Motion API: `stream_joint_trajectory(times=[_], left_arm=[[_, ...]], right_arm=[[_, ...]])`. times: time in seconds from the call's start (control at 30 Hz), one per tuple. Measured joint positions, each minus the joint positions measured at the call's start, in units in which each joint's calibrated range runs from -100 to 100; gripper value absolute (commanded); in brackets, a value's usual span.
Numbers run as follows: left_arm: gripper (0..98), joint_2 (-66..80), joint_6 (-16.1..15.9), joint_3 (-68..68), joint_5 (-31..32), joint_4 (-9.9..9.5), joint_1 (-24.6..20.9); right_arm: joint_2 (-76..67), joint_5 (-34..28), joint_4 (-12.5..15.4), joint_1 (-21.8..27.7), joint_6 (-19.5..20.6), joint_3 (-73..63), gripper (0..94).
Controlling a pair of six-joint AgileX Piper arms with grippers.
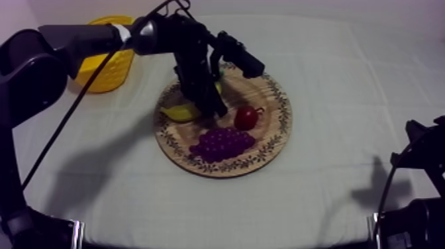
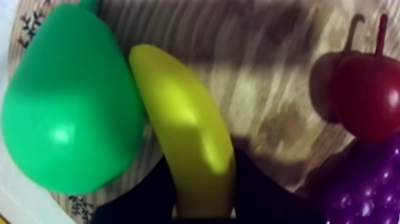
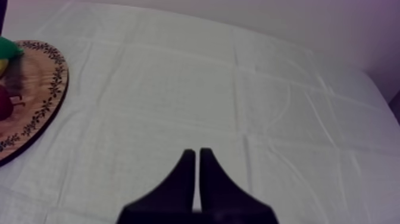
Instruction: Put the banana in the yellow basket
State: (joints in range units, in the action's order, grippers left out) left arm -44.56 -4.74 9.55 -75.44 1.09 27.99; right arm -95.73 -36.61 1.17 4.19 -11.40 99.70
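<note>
The yellow banana lies on the round wooden board, pressed against a green pear. My left gripper is down on the banana's middle, one black finger against each side of it, shut on it. From above, my left arm reaches in from the upper left and my left gripper covers the banana except its two ends. The yellow basket stands at the back left, beyond the board. My right gripper hangs shut over bare cloth, to the right of the board.
A small red fruit and a bunch of purple grapes lie on the board, right of and in front of the banana. The right arm rests low at the right edge. Open cloth lies between board and basket.
</note>
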Motion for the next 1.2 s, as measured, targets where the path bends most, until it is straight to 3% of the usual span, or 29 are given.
stream_joint_trajectory(times=[1.2], left_arm=[[34.4,13.7,-0.4,-17.0,13.8,0.51,-0.4]], right_arm=[[0.0,0.0,0.0,0.0,0.0,0.0,0.2]])
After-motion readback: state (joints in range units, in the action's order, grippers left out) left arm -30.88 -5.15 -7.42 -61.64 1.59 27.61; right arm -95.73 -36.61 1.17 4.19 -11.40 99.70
